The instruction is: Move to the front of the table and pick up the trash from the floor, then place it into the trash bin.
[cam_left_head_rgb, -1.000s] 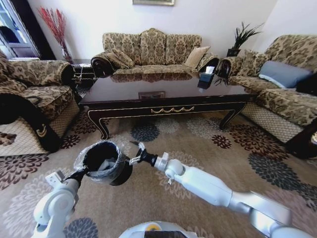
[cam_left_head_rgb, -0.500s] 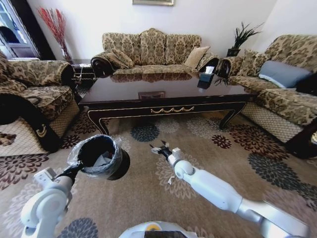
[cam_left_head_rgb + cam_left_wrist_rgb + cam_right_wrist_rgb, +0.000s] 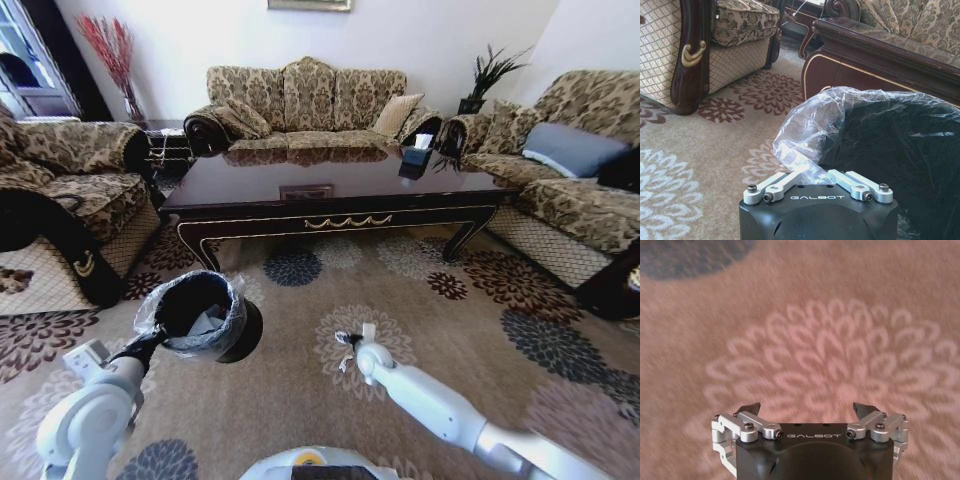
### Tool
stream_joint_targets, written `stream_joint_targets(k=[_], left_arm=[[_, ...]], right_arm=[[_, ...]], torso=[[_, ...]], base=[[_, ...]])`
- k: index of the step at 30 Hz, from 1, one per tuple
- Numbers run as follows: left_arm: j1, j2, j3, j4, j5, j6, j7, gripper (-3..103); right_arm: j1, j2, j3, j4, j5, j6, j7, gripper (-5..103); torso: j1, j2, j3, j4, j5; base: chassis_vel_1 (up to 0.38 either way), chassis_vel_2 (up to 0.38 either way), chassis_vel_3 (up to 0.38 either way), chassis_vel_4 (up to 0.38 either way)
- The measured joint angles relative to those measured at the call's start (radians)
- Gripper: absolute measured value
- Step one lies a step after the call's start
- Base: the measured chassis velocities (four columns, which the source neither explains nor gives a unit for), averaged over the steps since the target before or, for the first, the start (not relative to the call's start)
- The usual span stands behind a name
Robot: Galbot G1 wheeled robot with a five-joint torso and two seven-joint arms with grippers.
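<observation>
A robot faces a table (image 3: 330, 205) in a sitting room, sofas on three sides. Its left gripper (image 3: 150, 347) is clamped on the rim of a bin (image 3: 203, 320), holding it off the floor (image 3: 300, 400) at the robot's left front. The bin is black with a crinkly clear liner (image 3: 807, 135), and crumpled white trash (image 3: 207, 323) lies inside. The right gripper (image 3: 807, 412) hangs low over a cream flower medallion, fingers spread wide and empty. A small scrap of white litter can be made out on the carpet beneath it.

Judging by look, the trash is paper-light, soft and easily crushed, so a gentle pinch across its bulk should do. The bin seems light and stiff. The liner looks slippery and could slide under the fingers, so the grip wants to catch the rim itself
</observation>
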Motion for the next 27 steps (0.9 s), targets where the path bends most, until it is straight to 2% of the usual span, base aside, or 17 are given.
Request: stream_joint_targets(k=[10, 17, 25, 27], left_arm=[[0.015, 0.0, -0.011, -0.023, 0.001, 0.0, -0.002, 3], [0.017, -0.006, -0.014, -0.027, 0.001, 0.0, -0.003, 3], [0.009, 0.001, -0.012, -0.018, 0.001, 0.0, -0.002, 3], [0.007, 0.005, -0.01, -0.016, 0.001, 0.0, -0.002, 3]], right_arm=[[-0.019, 0.033, -0.003, -0.033, -0.003, -0.025, 0.001, 100], [-0.032, 0.085, -0.009, -0.052, 0.0, -0.058, 0.083, 100], [-0.037, 0.099, -0.008, -0.069, -0.003, -0.057, 0.08, 101], [-0.037, 0.098, -0.008, -0.07, -0.004, -0.055, 0.072, 91]], torso=[[0.0, 0.0, 0.0, 0.0002, -0.0002], [0.0, 0.0, 0.0, 0.0003, -0.0002], [0.0, 0.0, 0.0, 0.0002, -0.0002], [0.0, 0.0, 0.0, 0.0002, -0.0002]], base=[[0.0, 0.0, 0.0, 0.0], [0.0, 0.0, 0.0, 0.0], [0.0, 0.0, 0.0, 0.0], [0.0, 0.0, 0.0, 0.0]])
